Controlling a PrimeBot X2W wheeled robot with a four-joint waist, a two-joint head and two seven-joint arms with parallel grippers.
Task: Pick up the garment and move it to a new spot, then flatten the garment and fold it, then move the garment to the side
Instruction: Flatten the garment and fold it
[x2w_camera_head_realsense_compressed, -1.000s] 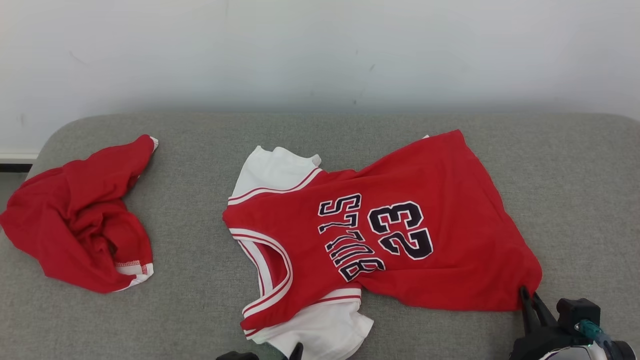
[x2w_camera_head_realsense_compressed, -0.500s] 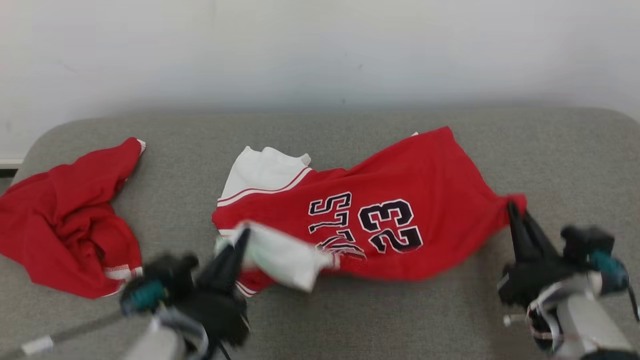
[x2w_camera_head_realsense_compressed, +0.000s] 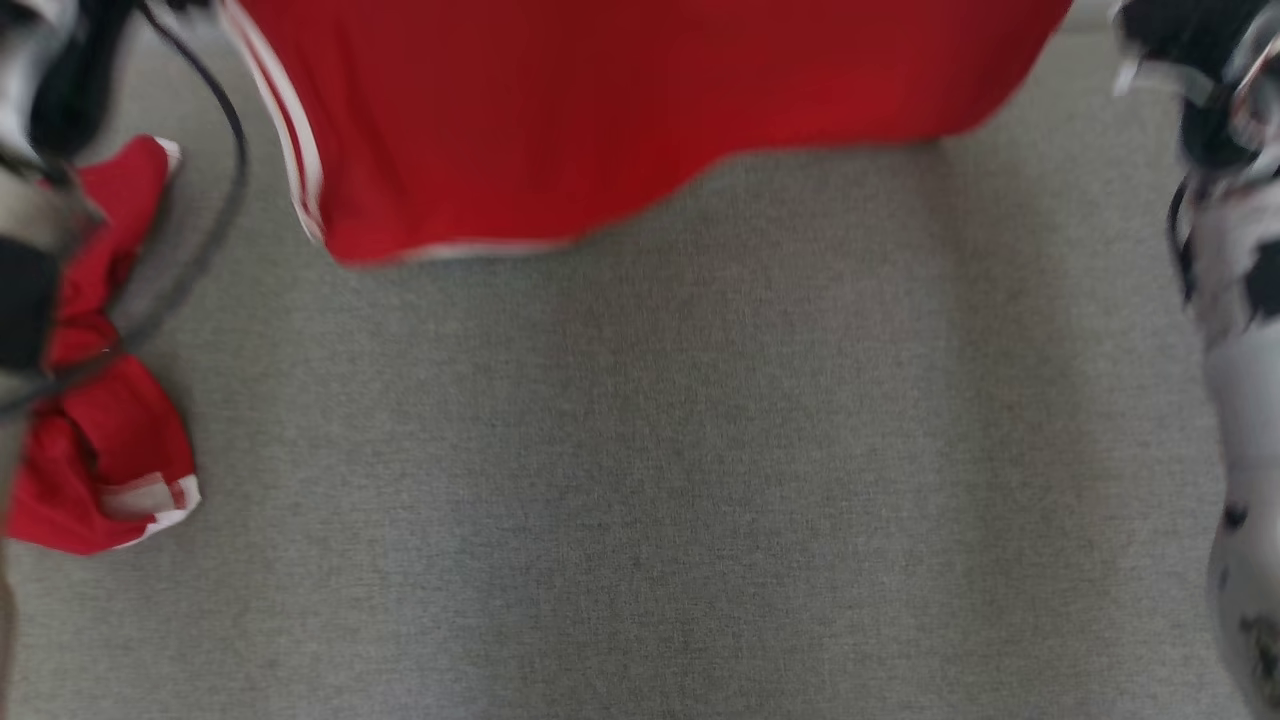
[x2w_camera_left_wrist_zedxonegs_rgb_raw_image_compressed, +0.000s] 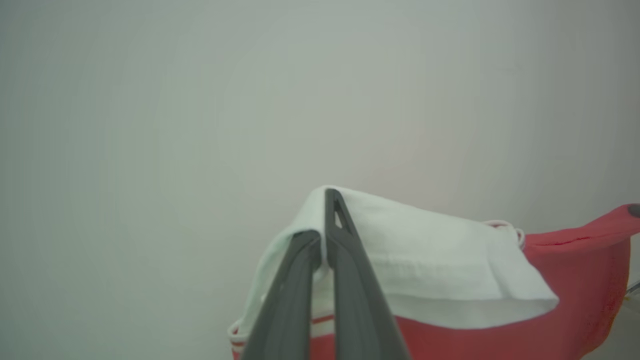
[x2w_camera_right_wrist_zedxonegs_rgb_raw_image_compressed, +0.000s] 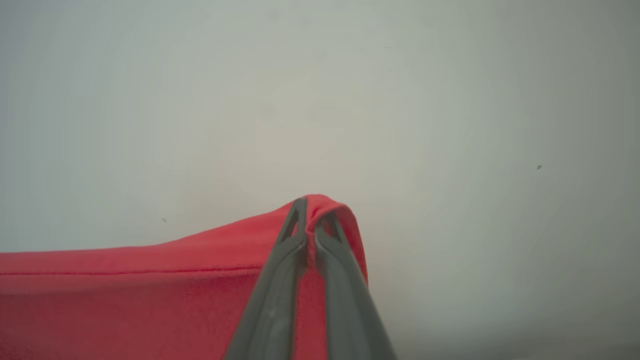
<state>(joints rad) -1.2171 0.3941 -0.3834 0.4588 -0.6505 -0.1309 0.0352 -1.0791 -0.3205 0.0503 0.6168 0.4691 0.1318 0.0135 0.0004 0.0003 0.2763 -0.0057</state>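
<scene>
Status: the garment (x2w_camera_head_realsense_compressed: 640, 100), a red jersey with white trim, hangs above the far part of the worktop (x2w_camera_head_realsense_compressed: 700, 450), spread between my two hands. Its trimmed lower edge looks clear of the worktop, though the blur makes this uncertain.

Left hand (x2w_camera_left_wrist_zedxonegs_rgb_raw_image_compressed: 322, 220): fingers pinched tight on a fold of the white sleeve (x2w_camera_left_wrist_zedxonegs_rgb_raw_image_compressed: 425, 260), which drapes over the fingertips, with a pale wall (x2w_camera_left_wrist_zedxonegs_rgb_raw_image_compressed: 200, 100) behind.

Right hand (x2w_camera_right_wrist_zedxonegs_rgb_raw_image_compressed: 314, 210): fingers closed on a small peak of red fabric at the garment's corner.

Other items: a second red cloth (x2w_camera_head_realsense_compressed: 110, 450) lies crumpled at the worktop's left edge. A dark cable (x2w_camera_head_realsense_compressed: 225, 150) loops above that same edge, close to the garment's striped side.

Risks, in my judgement:
- Both pinches sit near the fingertips on little fabric, so a quick swing could pull a corner free.
- The sleeve is doubled over the left fingers, so it may land folded under and make flattening harder.
- If lowered towards the worktop's left edge, the garment could snag the cable or overlap the crumpled cloth.
</scene>
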